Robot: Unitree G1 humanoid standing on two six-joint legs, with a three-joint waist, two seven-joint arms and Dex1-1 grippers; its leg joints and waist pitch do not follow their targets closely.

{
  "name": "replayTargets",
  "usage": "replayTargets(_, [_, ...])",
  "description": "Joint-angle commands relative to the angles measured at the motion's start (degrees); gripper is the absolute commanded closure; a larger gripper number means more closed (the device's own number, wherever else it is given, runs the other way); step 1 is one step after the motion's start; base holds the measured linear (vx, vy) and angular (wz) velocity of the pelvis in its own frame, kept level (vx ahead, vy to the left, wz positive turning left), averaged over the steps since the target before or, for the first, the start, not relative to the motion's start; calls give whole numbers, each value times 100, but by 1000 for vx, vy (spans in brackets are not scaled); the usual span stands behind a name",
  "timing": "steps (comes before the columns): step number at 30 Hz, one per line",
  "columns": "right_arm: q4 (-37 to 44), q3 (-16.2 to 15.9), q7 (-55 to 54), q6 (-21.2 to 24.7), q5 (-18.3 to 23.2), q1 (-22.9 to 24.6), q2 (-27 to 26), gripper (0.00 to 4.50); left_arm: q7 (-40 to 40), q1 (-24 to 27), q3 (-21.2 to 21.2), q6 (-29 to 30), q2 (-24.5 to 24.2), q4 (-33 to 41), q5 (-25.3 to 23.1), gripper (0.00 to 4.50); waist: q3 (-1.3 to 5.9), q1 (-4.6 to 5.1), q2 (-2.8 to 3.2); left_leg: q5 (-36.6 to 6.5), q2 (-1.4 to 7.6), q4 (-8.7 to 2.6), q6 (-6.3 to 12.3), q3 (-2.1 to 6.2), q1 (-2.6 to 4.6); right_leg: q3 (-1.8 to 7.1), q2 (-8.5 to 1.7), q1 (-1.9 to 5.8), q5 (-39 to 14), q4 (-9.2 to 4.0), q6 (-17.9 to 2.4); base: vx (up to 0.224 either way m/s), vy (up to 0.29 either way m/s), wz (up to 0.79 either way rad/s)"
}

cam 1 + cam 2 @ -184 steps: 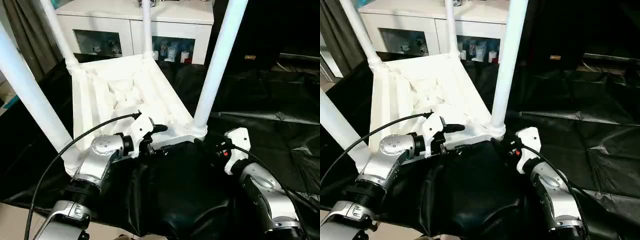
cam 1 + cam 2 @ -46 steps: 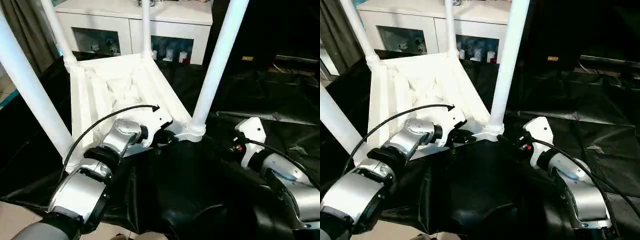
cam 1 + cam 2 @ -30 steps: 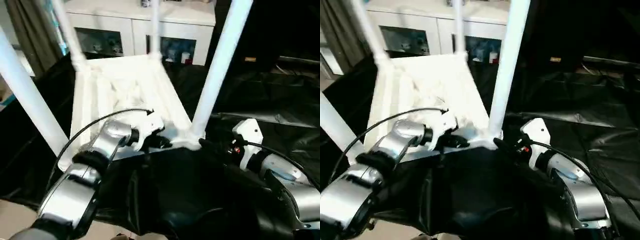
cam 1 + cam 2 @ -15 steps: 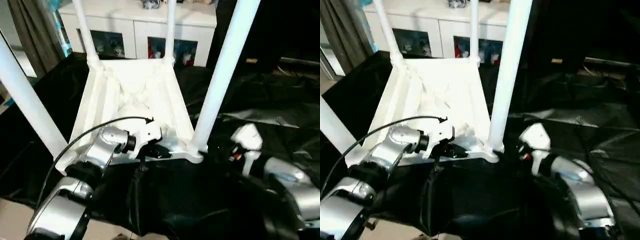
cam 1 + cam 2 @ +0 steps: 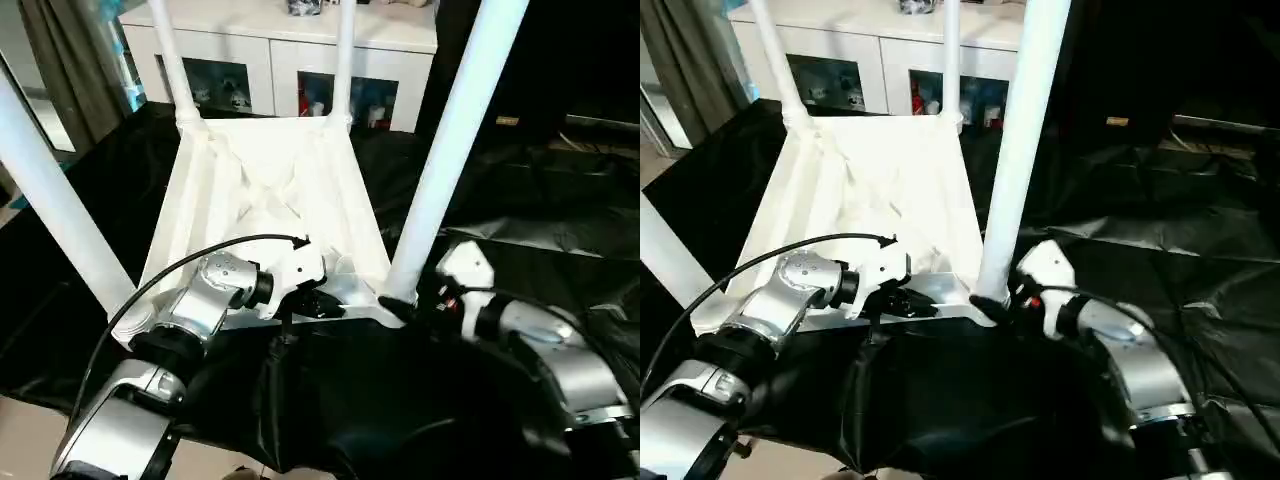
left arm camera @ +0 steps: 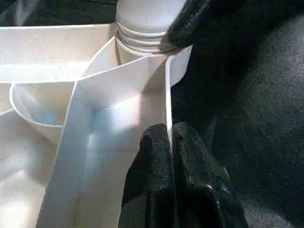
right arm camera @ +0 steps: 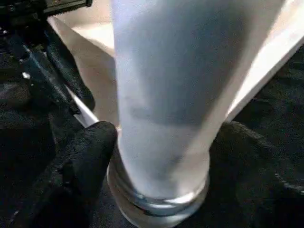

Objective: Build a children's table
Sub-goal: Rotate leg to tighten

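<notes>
The children's table (image 5: 265, 190) lies upside down on black cloth, white, its ribbed underside facing up. Its legs stand up from the corner sockets: near right (image 5: 450, 150), near left (image 5: 55, 200), two at the back (image 5: 345, 50). My left gripper (image 5: 315, 300) is at the near edge, shut on the thin rim wall (image 6: 166, 95) beside the near right socket. My right gripper (image 5: 405, 300) sits at the base of the near right leg (image 7: 161, 85). Its black fingers (image 7: 90, 152) press against that leg from both sides, just above the socket collar.
A white cabinet (image 5: 270, 70) with glass-fronted shelves stands close behind the table. Crumpled black cloth (image 5: 520, 180) covers the floor to the right and in front. A grey curtain (image 5: 70, 70) hangs at the far left, with bare floor (image 5: 20, 440) at the near left.
My right gripper has moved left to the near right leg and now has its fingers around the base. The left gripper still pinches the rim. The camera has shifted a little.
</notes>
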State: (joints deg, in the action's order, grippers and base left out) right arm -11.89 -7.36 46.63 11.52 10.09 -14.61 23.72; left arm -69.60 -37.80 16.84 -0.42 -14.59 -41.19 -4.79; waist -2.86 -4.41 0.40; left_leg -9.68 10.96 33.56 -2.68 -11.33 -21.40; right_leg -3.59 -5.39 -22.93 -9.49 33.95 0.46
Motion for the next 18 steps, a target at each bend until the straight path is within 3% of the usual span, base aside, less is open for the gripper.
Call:
replayTargets(1, [-57,-45,55,-100,-83,-89,12,113,-76,126,172,58,40,-37,-13,450,338,10,-65,-1797,227,-429,128,117,91,226,-323,206,-1934,-467,-1158,0,0,0])
replayTargets(2, [-97,-58,67,-122,-84,-97,6,113,-81,121,174,58,38,-43,-14,450,337,6,-40,-1821,229,-432,115,121,96,228,-324,204,-1952,-466,-1150,0,0,0])
replayTargets(3, [-118,-63,70,-128,-80,-101,2,118,-79,117,174,61,40,-46,-16,450,342,12,-53,-1840,228,-433,106,121,96,226,-317,207,-1939,-468,-1147,0,0,0])
replayTargets(4, [-174,-67,59,-147,-74,-121,-8,139,-90,100,173,73,44,-51,-11,450,341,10,-10,-1849,227,-438,96,127,97,228,-316,209,-1908,-460,-1154,0,0,0])
replayTargets(6, [-205,-47,42,-151,-42,-126,-30,153,-85,90,167,86,52,-52,-4,450,343,20,-39,-1888,223,-435,92,121,98,225,-312,210,-1913,-468,-1167,0,0,0])
replayTargets(9, [-267,22,14,-166,4,-121,-94,175,-57,80,154,116,72,-56,6,450,340,17,-34,-1912,228,-439,83,125,100,226,-317,208,-1954,-473,-1156,0,0,0])
replayTargets(11, [-380,128,-355,-134,-19,-31,-274,180,653,-24,22,265,290,-274,-95,450,327,32,-33,-1992,229,-444,59,120,99,226,-306,188,-2008,-481,-1156,0,0,0])
replayTargets(14, [-484,179,-649,-114,-65,-18,-398,184,974,-92,-54,376,428,-394,-106,450,308,21,-42,-2167,215,-445,-3,133,129,212,-316,170,-2417,-527,-1063,0,0,0])
replayTargets(17, [-816,355,-1612,53,-182,-74,-889,185,1837,-319,-179,569,837,-737,-176,450,287,39,-49,-2404,192,-443,-80,153,163,191,-325,123,-3028,-605,-848,0,0,0])
replayTargets(18, [-933,379,-2028,175,-249,-131,-1150,186,2311,-469,-205,620,1040,-950,-250,450,277,39,-18,-2516,181,-439,-114,173,190,168,-328,109,-3270,-640,-760,0,0,0])
